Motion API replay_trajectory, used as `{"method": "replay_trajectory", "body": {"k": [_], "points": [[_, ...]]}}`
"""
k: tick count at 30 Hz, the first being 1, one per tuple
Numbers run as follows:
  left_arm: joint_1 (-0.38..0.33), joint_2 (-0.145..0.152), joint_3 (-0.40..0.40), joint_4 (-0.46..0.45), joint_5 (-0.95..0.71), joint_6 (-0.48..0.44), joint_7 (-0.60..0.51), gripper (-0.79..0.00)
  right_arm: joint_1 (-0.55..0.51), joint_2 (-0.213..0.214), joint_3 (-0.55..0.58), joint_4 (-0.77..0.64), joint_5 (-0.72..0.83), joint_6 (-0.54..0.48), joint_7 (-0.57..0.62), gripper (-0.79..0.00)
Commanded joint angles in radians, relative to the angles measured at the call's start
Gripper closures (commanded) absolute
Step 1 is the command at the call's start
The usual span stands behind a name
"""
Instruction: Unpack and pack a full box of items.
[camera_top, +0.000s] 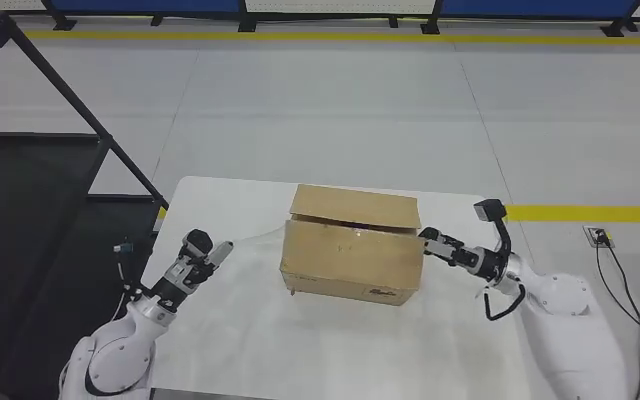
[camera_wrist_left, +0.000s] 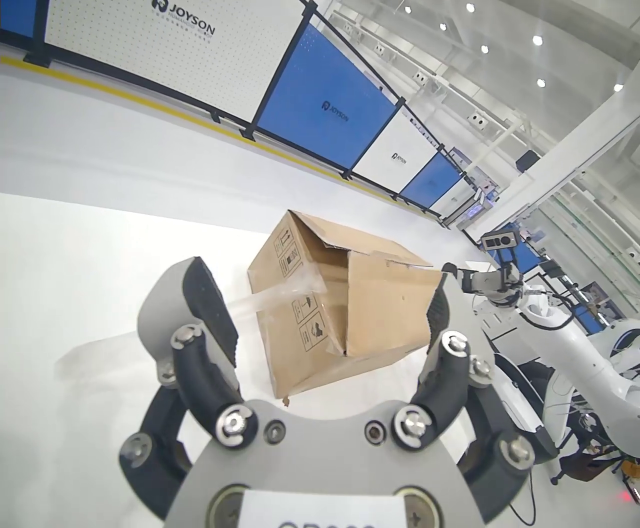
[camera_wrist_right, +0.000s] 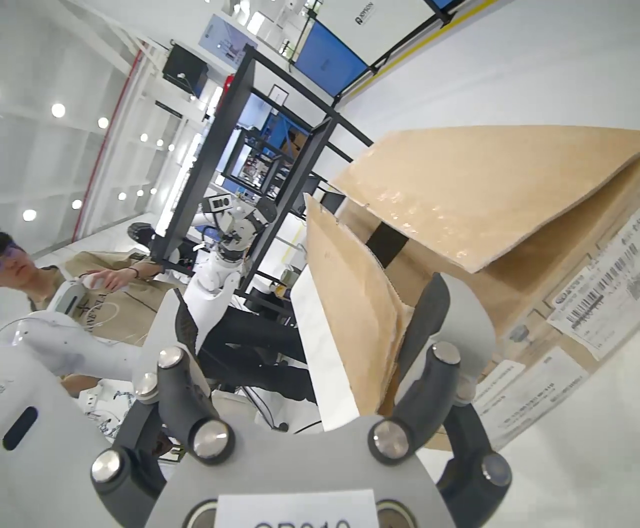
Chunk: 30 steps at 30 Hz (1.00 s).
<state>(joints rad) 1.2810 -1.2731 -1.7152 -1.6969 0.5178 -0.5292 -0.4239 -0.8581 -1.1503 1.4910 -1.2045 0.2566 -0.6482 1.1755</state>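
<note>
A brown cardboard box (camera_top: 350, 250) lies in the middle of the white table (camera_top: 300, 340), its top flaps slightly lifted with a dark gap under them. My left gripper (camera_top: 207, 250) sits open to the left of the box, apart from it; in the left wrist view the box (camera_wrist_left: 345, 310) is framed between the fingers (camera_wrist_left: 210, 310). A clear tape strip (camera_wrist_left: 280, 295) trails from the box's end toward one pad. My right gripper (camera_top: 432, 240) is open at the box's right end, with a side flap (camera_wrist_right: 350, 300) standing between its fingers (camera_wrist_right: 435, 310).
A black metal frame (camera_top: 80, 130) stands off the table's left side. The box takes up the table's centre, with bare white surface in front of it and at both ends. A yellow floor line (camera_top: 575, 212) runs behind the right arm.
</note>
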Motion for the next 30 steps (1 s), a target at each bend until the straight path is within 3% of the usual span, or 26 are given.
{"method": "replay_trajectory", "body": {"k": [1,5,13,19,30], "points": [[-0.007,0.001,0.015,0.003,0.018,0.017,0.013,-0.785,-0.02,0.01,-0.009,-0.046,0.072,0.021,0.018,-0.785],[-0.02,0.002,0.039,0.006,0.032,0.04,0.026,-0.785,-0.065,0.039,-0.018,-0.132,0.15,0.032,0.029,-0.785],[-0.055,0.005,0.08,0.029,0.027,0.085,0.039,-0.785,-0.171,0.116,-0.052,-0.291,0.163,-0.007,-0.01,-0.785],[-0.064,0.01,0.107,0.023,-0.001,0.052,0.012,-0.785,-0.245,0.187,-0.109,-0.35,0.059,-0.107,-0.11,-0.785],[-0.067,0.026,0.194,0.04,0.018,-0.031,-0.176,-0.785,-0.293,0.328,-0.261,-0.335,-0.192,-0.364,-0.368,-0.785]]}}
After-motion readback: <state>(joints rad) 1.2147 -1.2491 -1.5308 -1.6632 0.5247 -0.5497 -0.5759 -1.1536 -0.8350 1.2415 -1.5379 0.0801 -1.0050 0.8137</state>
